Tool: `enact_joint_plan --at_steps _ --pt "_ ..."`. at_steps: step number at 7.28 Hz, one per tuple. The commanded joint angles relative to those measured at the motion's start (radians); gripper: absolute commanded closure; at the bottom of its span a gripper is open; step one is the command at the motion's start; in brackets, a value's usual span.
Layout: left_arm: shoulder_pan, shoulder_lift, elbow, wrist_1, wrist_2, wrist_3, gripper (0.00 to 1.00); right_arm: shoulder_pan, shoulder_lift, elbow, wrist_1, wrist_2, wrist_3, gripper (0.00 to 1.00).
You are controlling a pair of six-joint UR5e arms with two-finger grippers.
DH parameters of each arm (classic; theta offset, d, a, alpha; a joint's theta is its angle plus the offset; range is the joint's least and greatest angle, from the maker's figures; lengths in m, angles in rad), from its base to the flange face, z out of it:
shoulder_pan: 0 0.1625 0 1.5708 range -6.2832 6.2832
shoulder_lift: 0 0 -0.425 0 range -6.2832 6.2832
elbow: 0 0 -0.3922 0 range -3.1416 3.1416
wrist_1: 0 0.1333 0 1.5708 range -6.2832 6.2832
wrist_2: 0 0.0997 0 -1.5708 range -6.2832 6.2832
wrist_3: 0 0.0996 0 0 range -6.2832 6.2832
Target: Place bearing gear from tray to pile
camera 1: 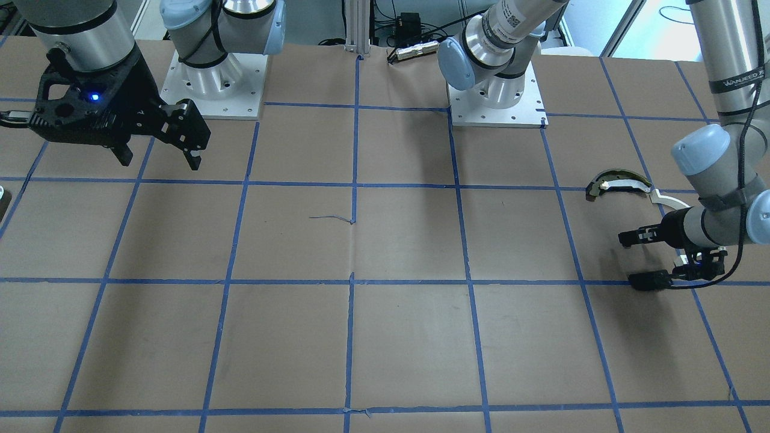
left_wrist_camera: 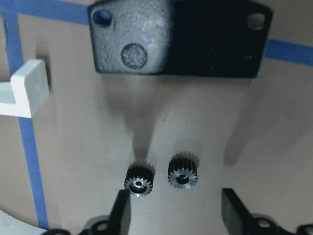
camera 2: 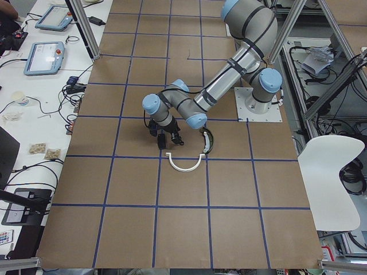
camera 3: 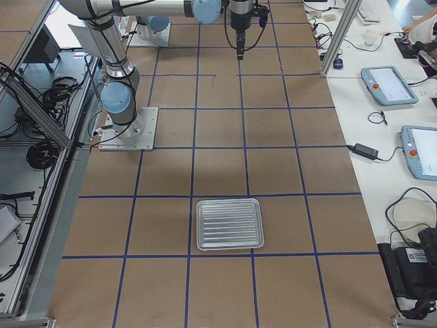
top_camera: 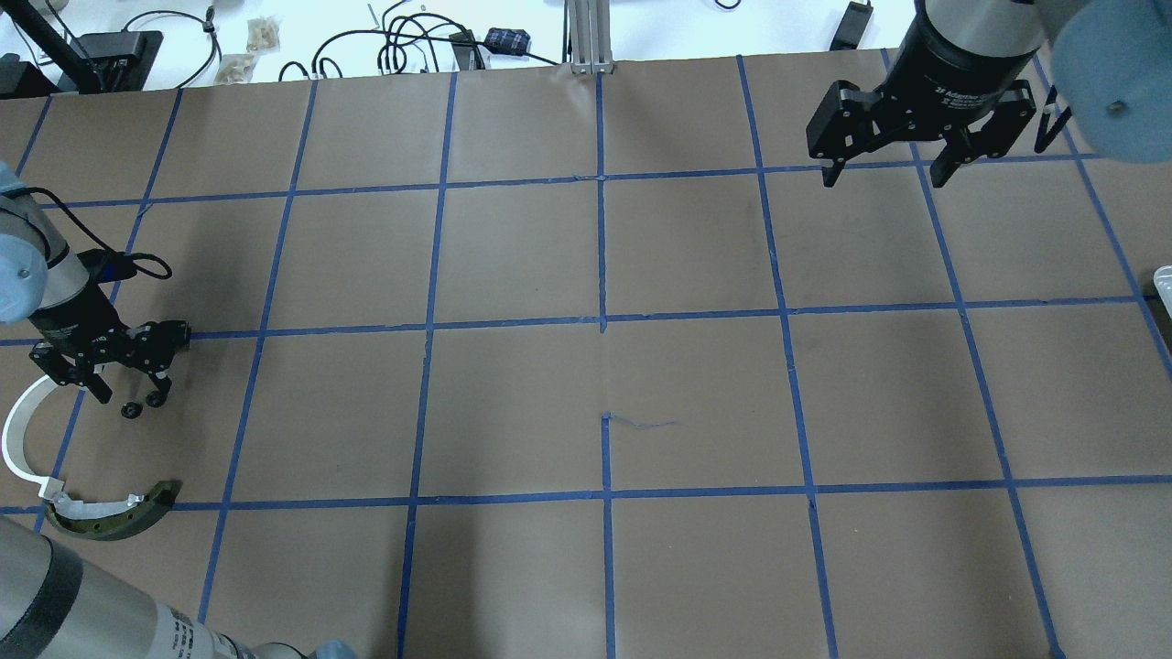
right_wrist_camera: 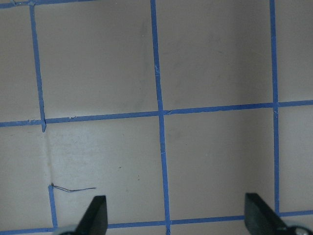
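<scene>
Fingertips (left_wrist_camera: pixel 121 209) of the left tool (left_wrist_camera: pixel 176 203) are poking in at the bottom edge of the left wrist view. They are cut off by the frame and standing wide apart, gripping nothing. Between them, free of both, the bearing gear (left_wrist_camera: pixel 139 180) is lying on the brown worktop (left_wrist_camera: pixel 73 156), a silvery ring showing at its centre. A second gear (left_wrist_camera: pixel 183 172) with a dark bore is sitting just beside it; the teeth of both are showing clearly. Beyond them a black plate (left_wrist_camera: pixel 181 36) is lying flat, with a hole at each upper corner and a round boss, its top edge cropped. At the left edge the squared end of a white arc (left_wrist_camera: pixel 29 88) is jutting in, the rest out of frame.

From overhead the plate cannot be made out under the tool. The arc is curving round to touch a dark curved metal piece (top_camera: pixel 114 513) with a yellowish edge, so the gears are lying near the pile (camera 2: pixel 184 167).

Across the worktop the right tool (top_camera: pixel 884 178) is hanging high with its fingers spread and nothing between them; white lettering on its body is partly showing "Adaptive". The left arm (camera 1: pixel 728 60) is bearing a band that seems to read "WANJEED", with its end cut off.

Well apart, at the right-hand end, the ribbed metal tray (camera 3: pixel 198 225) is lying flat.
</scene>
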State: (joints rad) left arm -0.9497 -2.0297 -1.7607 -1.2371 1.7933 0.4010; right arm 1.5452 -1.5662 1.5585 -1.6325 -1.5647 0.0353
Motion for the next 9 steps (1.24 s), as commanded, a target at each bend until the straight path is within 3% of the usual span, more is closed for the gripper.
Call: enact_joint_plan --at_steps 1,3,6,9 --pt "-0.030 0.028 0.024 0.002 -0.021 -0.013 0.00 -0.002 0.000 0.000 -0.001 0.000 0.000 0.00" --pt "-0.151 0.080 0.107 -0.015 -0.124 -0.013 0.00 -0.002 0.000 0.000 -0.001 0.000 0.000 0.00" --pt "-0.357 0.190 0.259 -0.200 -0.132 -0.118 0.00 -0.005 0.000 0.000 -0.003 0.000 -0.002 0.00" --pt "-0.486 0.328 0.264 -0.313 -0.238 -0.297 0.00 -0.010 -0.002 0.000 -0.001 0.000 -0.002 0.00"
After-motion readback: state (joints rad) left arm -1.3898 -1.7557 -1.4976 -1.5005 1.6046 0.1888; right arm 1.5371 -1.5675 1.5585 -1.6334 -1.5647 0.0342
